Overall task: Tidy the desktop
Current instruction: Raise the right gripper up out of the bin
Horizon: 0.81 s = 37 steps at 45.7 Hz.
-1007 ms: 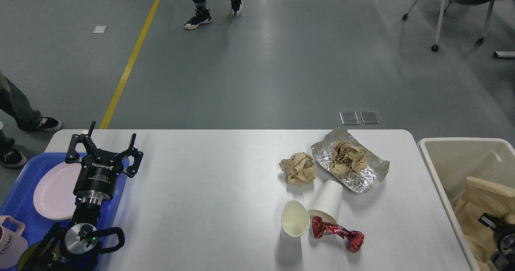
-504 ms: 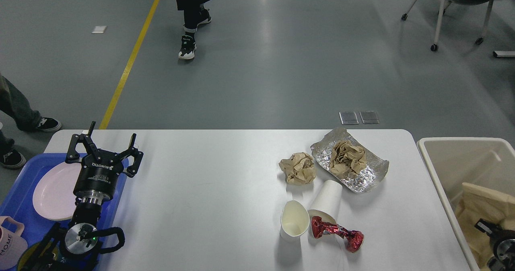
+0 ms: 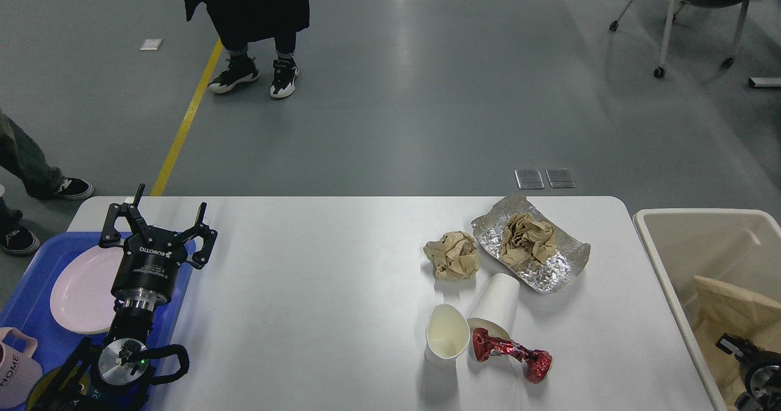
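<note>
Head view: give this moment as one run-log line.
left pincer: open, empty, above blue plastic tray edge | right pincer: unclear, in beige bin | white rectangular desktop: uncleared

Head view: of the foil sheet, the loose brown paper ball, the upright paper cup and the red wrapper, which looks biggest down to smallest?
1. Foil sheet.
2. Loose brown paper ball.
3. Upright paper cup and red wrapper: too alike to rank, and both sit nearer the camera.
</note>
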Each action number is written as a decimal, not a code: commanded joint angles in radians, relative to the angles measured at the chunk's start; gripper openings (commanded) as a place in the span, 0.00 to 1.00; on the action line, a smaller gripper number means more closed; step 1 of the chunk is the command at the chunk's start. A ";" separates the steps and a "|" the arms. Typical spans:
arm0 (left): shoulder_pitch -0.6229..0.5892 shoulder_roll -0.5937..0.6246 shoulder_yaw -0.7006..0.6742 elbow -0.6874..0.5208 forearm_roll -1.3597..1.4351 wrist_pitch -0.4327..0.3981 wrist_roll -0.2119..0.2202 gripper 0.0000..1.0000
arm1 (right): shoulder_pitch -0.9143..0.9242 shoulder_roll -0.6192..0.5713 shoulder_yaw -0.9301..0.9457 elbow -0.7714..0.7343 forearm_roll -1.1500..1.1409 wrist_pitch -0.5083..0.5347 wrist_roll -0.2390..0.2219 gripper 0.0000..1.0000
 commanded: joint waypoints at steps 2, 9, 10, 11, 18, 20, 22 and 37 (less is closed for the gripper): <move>0.000 0.000 0.000 0.000 0.000 0.000 0.000 0.96 | 0.000 0.000 -0.009 0.004 -0.001 -0.002 0.002 1.00; 0.000 0.000 0.000 0.000 -0.001 0.000 0.000 0.96 | 0.004 -0.001 -0.006 0.014 -0.003 -0.001 0.002 1.00; 0.000 0.000 0.000 0.000 0.000 0.000 0.000 0.96 | 0.006 -0.001 -0.006 0.015 -0.003 0.001 0.002 1.00; 0.000 0.000 0.000 0.000 0.000 0.000 0.000 0.96 | 0.007 -0.001 -0.006 0.015 -0.003 0.004 0.003 1.00; 0.000 0.000 0.000 0.000 0.000 0.000 0.000 0.96 | 0.053 -0.034 -0.018 0.064 -0.017 0.016 0.003 1.00; 0.000 0.000 0.000 0.000 0.000 0.000 0.000 0.96 | 0.090 -0.058 -0.030 0.102 -0.021 0.021 0.002 1.00; 0.000 0.000 0.000 0.000 -0.001 0.000 0.000 0.96 | 0.137 -0.087 -0.058 0.153 -0.026 0.031 0.002 1.00; 0.000 0.000 0.000 0.000 -0.001 0.000 0.000 0.96 | 0.703 -0.167 -0.459 0.578 -0.034 0.271 -0.003 1.00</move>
